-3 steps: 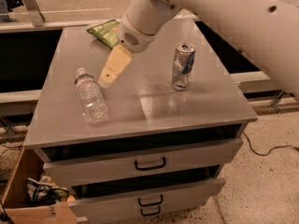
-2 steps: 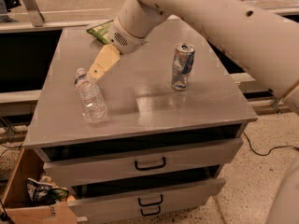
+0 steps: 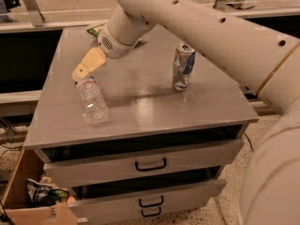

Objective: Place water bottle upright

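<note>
Bottle (image 3: 92,101) lies on its side on the cabinet (image 3: 154,111), well left of the upright can (image 3: 183,67). Gripper (image 3: 79,73) hangs over its cap end; whether spread or pressed together, I cannot tell.

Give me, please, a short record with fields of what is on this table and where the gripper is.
water bottle: lying on its side, left part of the table, not yet upright
gripper: just over the bottle's top end; contact cannot be told
can: upright, right part of the table, well apart from the bottle
green packet: back edge of the table, mostly hidden
table: grey top
drawers: two, under the top
cardboard box: on the floor, lower left
</note>
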### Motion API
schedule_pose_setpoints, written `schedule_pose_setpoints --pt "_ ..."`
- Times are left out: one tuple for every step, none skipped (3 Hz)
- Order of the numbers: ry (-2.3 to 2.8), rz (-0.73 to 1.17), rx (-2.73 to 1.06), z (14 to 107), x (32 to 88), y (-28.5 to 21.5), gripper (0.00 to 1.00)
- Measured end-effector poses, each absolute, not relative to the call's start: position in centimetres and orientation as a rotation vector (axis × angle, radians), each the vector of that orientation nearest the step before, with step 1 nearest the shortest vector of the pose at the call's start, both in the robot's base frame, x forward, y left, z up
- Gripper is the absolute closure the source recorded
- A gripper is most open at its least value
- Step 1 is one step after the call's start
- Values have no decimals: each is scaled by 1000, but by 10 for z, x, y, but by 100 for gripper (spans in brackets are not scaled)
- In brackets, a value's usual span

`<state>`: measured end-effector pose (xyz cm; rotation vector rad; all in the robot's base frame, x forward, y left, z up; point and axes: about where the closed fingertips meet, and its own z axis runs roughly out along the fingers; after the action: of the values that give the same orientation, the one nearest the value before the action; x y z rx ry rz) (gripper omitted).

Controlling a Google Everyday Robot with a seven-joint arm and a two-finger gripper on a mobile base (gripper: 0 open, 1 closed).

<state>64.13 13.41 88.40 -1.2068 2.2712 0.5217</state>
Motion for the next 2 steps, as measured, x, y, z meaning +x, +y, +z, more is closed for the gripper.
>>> schedule_pose_setpoints --pt "2348 513 -1143 879 643 145 0" --pt "2436 472 -1103 873 640 154 0"
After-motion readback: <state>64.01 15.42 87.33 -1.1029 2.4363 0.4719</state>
